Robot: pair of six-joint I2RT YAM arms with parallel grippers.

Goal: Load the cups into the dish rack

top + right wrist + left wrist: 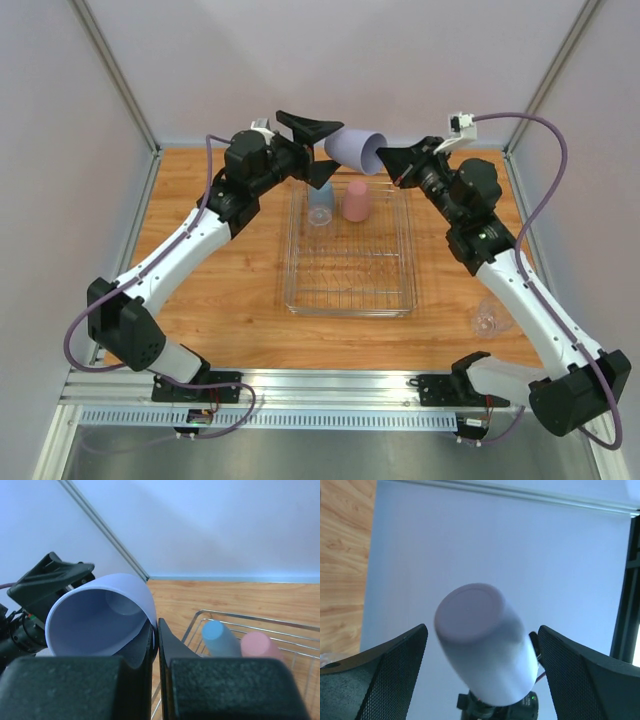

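Lavender cup [355, 150] lies sideways in mid-air over dish rack [412, 262] far end. Right gripper [388, 160] pinches its rim wall; base points at left gripper [318, 150], spread wide, nearer.

Smooth plastics, bright wire, grained wood.

Lavender cup [100, 615] in opaque, smooth plastic with a soft satin sheen. Blue cup [220, 637] and pink cup [257, 645] likewise opaque, smooth, nearly matt. Clear cup [487, 318] transparent and glossy. Dish rack [350, 311] of thin silver wire, shiny. Table [230, 280] with light wood grain, smooth, low sheen. Fingers [395, 675] of left gripper [482, 627] black, inner faces covered in a fine mesh texture. Right gripper [156, 630] black, matt, finely grainy. Arm shells [190, 245] in smooth white plastic, slightly glossy, with black matt joints. Front rail [330, 385] in bare, dull silver metal.
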